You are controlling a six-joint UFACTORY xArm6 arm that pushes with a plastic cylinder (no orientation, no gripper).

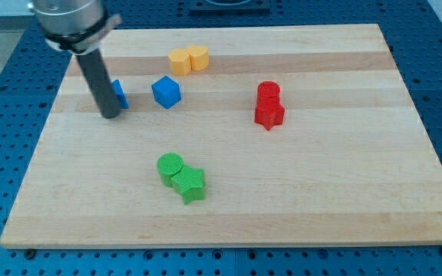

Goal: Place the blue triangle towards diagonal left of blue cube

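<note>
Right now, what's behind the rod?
The blue triangle sits right behind my tip, touching or nearly so. Only its right edge shows; the rod covers the rest. The blue cube stands clear to the view's right.

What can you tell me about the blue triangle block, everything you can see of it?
The blue triangle is a small, solid blue block with a matte look, resting flat on the wooden board in its upper-left area. My tip stands at its left and hides that side, so only part shows; contact looks likely but isn't certain. The blue cube sits apart to its right.
</note>
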